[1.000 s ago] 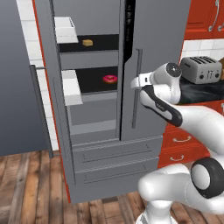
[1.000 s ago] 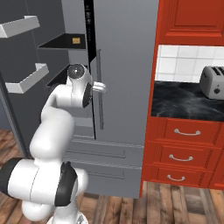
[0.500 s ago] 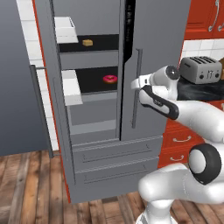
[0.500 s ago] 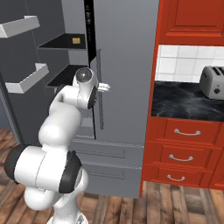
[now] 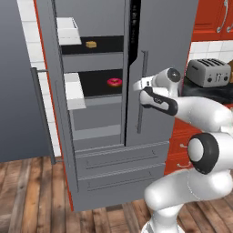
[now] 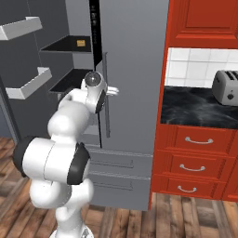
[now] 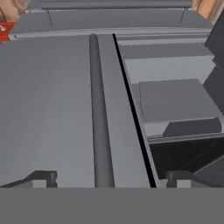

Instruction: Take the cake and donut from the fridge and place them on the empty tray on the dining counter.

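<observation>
The grey fridge stands with its left door swung open and its right door closed. On the upper black shelf lies the small yellow-tan cake, also seen from the other side. One shelf lower sits the pink-iced donut. My gripper hovers at the right door's long vertical handle. In the hand view the gripper is open, and the handle runs between the two fingertips. The tray and the dining counter are out of view.
White door bins jut from the open left door. Two grey drawers close the fridge's bottom. Right of the fridge, a silver toaster stands on a black counter over red cabinets. The floor is wood planks.
The hand has stayed almost still at the door handle, edging slightly left. The arm's elbow and forearm have swung higher behind it.
</observation>
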